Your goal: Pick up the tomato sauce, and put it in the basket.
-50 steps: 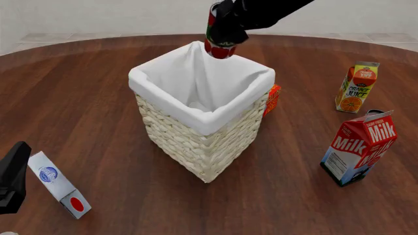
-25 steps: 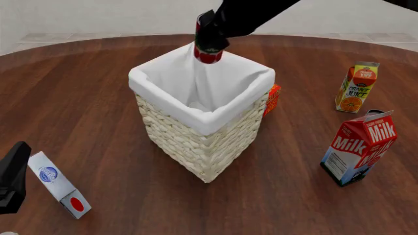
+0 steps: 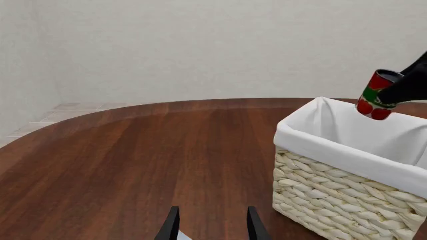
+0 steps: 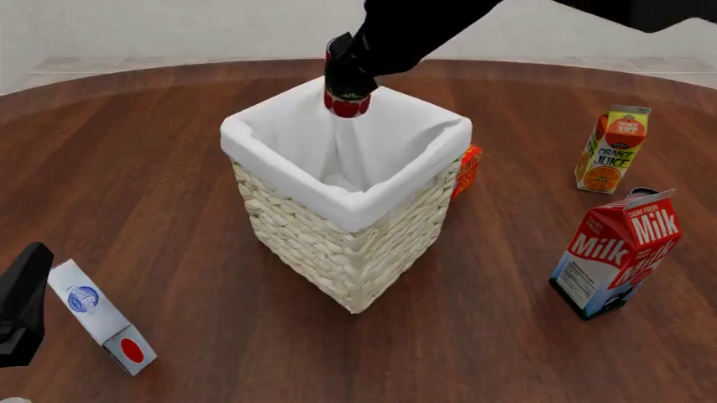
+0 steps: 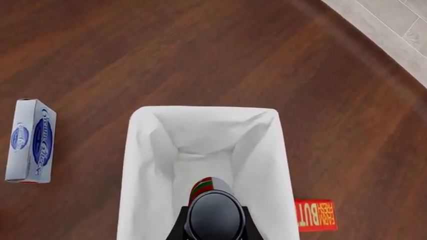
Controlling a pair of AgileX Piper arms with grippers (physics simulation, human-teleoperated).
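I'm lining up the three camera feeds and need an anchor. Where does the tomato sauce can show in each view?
Front view: tomato sauce held by the right hand above the basket's far corner.
Left wrist view: the can hangs tilted over the basket's rim.
Right wrist view: the can's dark round end shows between the fingers, a red-green sliver beyond it, over the white lining.
Shared landmark: the basket.

Tilted tomato sauce point(image 4: 345, 95) above basket's point(image 4: 336, 243) far corner.
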